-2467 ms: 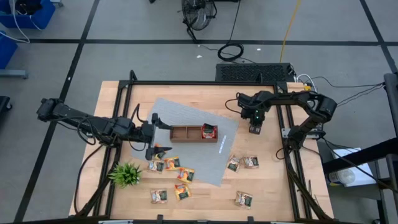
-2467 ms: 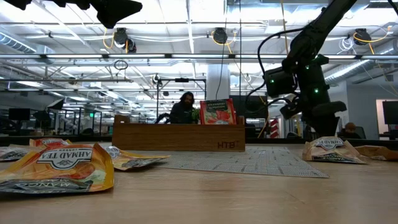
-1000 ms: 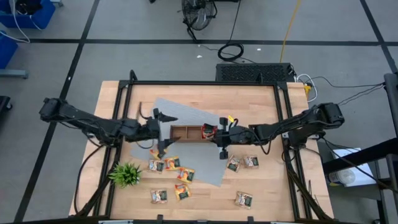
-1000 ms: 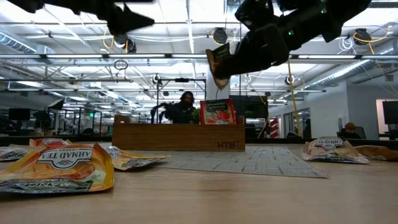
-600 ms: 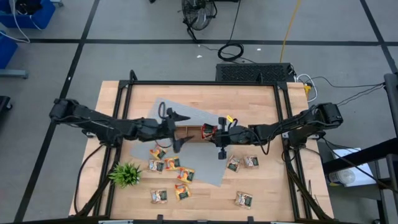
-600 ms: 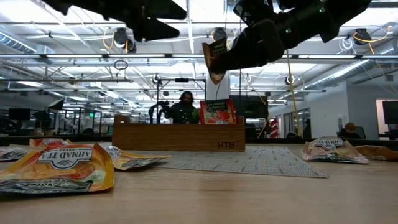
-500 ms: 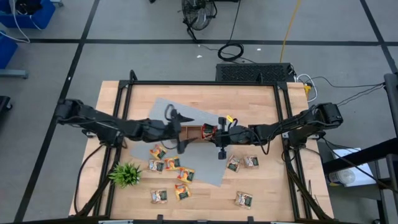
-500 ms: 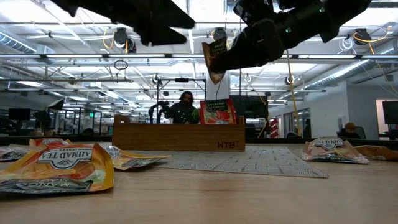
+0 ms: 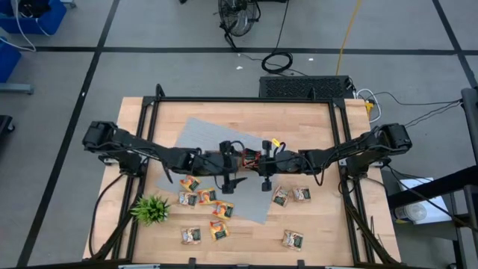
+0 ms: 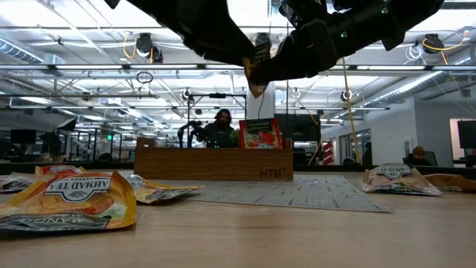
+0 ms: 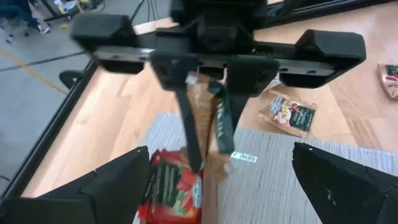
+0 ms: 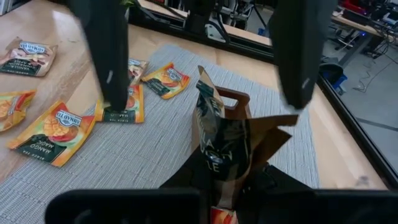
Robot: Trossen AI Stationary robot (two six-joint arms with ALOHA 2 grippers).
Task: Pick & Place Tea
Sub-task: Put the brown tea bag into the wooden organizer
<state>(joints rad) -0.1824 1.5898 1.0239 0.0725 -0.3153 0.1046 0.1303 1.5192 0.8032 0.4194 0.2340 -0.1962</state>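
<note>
Dark-printed and pinched upright, one tea sachet (image 12: 214, 140) is hanging in the closed right end effector (image 9: 258, 163) above the wooden tray (image 10: 214, 164), near the compartment where a red sachet (image 10: 259, 134) is standing. The left end effector (image 9: 233, 173) is spreading its fingers wide, empty, right against the held sachet. Both arms are crowding the same spot, so a collision or a tug that is tearing or dropping the sachet outside the tray looks like the main hazard. Other sachets (image 9: 203, 197) are lying loose on the worktop (image 9: 314, 224) and grey mat (image 9: 258, 200).
</note>
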